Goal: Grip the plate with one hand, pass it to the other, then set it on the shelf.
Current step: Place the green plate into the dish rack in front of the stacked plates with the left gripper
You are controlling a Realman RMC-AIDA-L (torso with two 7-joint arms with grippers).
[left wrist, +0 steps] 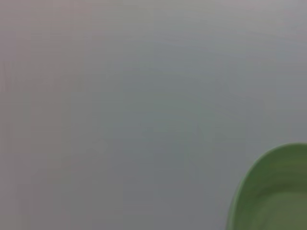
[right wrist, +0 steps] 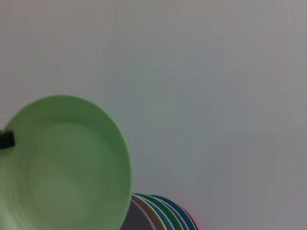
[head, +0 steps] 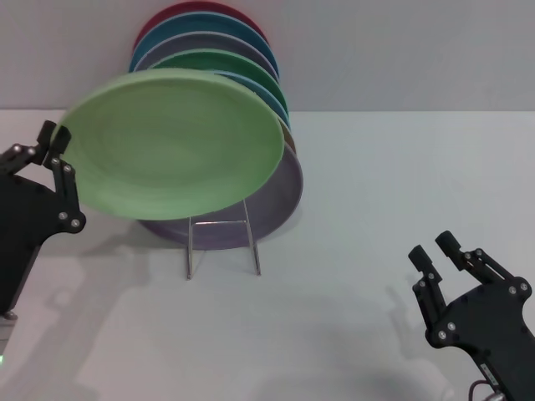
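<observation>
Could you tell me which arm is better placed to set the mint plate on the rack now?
The left. Its end effector already grips the mint plate by the rim, held just in front of the stacked plates on the wire rack. The right end effector is open, low and well off to the side.

1. We see the plate in a plain, matte light mint green, with no pattern on it.
2. The stacked plates behind it show rims of dark red, blue, lilac, darker green and light blue; the front one is lilac.
3. The shelf is silver wire.
4. Both the left gripper and the right gripper are black.
5. The table is plain white, and the wall behind is pale grey.
</observation>
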